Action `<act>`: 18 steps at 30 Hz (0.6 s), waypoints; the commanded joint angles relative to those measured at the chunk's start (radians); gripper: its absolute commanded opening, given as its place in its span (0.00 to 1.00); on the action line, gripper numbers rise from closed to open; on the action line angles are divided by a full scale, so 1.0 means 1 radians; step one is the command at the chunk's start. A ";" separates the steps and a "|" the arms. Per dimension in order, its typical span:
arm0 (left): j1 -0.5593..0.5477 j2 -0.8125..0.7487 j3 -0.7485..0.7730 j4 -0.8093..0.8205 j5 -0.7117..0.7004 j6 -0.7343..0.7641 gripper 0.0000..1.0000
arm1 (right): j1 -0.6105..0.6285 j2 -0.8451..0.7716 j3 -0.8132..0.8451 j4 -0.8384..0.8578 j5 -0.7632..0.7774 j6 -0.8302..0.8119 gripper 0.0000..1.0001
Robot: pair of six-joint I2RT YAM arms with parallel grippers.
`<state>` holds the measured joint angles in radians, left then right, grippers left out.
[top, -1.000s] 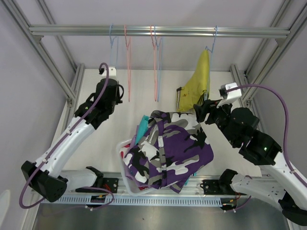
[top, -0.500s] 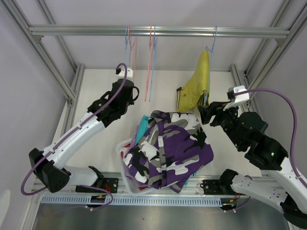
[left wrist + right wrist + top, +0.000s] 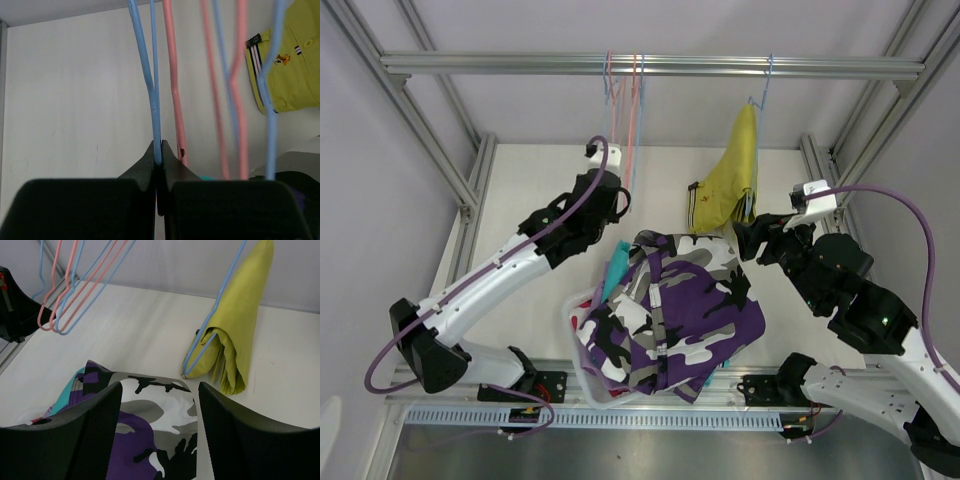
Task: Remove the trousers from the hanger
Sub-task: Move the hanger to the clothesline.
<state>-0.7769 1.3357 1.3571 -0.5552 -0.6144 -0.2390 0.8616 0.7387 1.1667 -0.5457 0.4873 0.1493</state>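
Observation:
Mustard yellow trousers (image 3: 732, 175) hang folded over a blue hanger (image 3: 764, 80) at the right of the rail; the right wrist view shows them (image 3: 240, 325) hanging clear of the table. Purple-black-white camouflage trousers (image 3: 675, 305) top a pile, with teal cloth (image 3: 613, 272) showing beneath. My left gripper (image 3: 617, 196) is shut on the lower wire of an empty blue hanger (image 3: 150, 75), pinched at the fingertips (image 3: 158, 150). Pink empty hangers (image 3: 172, 75) hang right beside it. My right gripper (image 3: 746, 236) stands open above the camouflage pair (image 3: 150, 440), holding nothing.
The pile lies in a white basket (image 3: 582, 372) at the table's near edge. Several empty hangers (image 3: 623, 95) bunch together on the metal rail (image 3: 500, 65). Aluminium frame posts (image 3: 470, 190) flank both sides of the white table (image 3: 520, 290).
My left arm has swung right with the blue hanger, sliding the empty hangers together along the rail toward the middle. The right arm drew back slightly to the right.

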 commanded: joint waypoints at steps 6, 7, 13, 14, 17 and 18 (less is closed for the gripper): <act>-0.094 0.062 0.048 -0.009 0.065 0.032 0.01 | -0.010 -0.012 -0.013 0.006 0.014 0.009 0.67; -0.105 0.065 0.050 -0.009 0.064 0.033 0.01 | -0.010 -0.016 -0.016 0.006 0.014 0.009 0.67; -0.122 0.069 0.051 -0.008 0.059 0.049 0.01 | -0.015 -0.022 -0.021 0.001 0.017 0.007 0.67; -0.130 0.068 0.047 -0.003 0.056 0.059 0.01 | -0.015 -0.025 -0.022 0.001 0.017 0.006 0.67; -0.134 0.065 0.043 -0.005 0.036 0.055 0.13 | -0.016 -0.032 -0.021 0.000 0.017 0.007 0.68; -0.134 0.066 0.043 -0.017 0.025 0.052 0.22 | -0.016 -0.033 -0.021 0.000 0.017 0.009 0.68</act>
<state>-0.8776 1.3922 1.3880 -0.5014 -0.6178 -0.2256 0.8501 0.7193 1.1461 -0.5560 0.4900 0.1558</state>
